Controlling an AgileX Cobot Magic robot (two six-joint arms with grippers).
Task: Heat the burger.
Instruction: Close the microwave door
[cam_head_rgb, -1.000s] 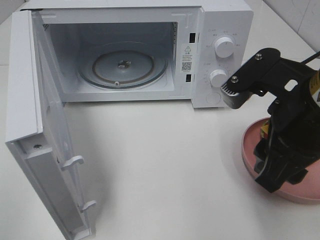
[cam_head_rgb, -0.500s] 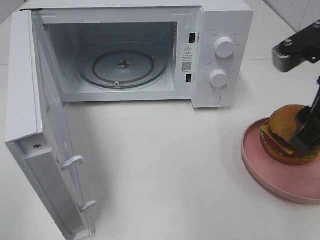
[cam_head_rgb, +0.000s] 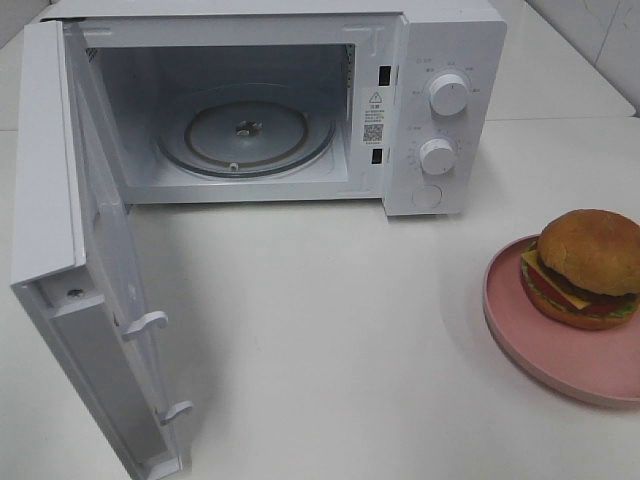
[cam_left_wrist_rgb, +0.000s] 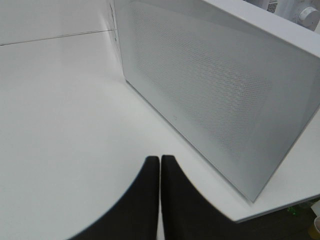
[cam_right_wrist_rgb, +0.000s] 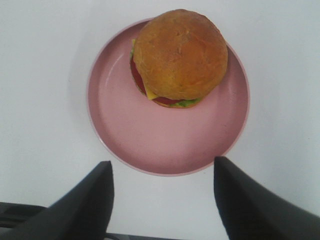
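The round golden-brown burger (cam_right_wrist_rgb: 179, 56) sits on the round pink plate (cam_right_wrist_rgb: 165, 145), straight ahead of the right tool (cam_right_wrist_rgb: 162, 200), clearly the nearer arm. This tool's fingers stand partly open and hold nothing; the left tool (cam_left_wrist_rgb: 160, 200) has its fingers pressed together.

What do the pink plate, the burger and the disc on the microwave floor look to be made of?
Pink plate: probably matte plastic or melamine, going by its even colour and soft, dull sheen.
Burger: the look leaves real or replica open; the bun is uniformly matte and the layers have very clean edges, hinting at a moulded prop.
Turntable: clear glass, apparently; the hub and ring show through it.
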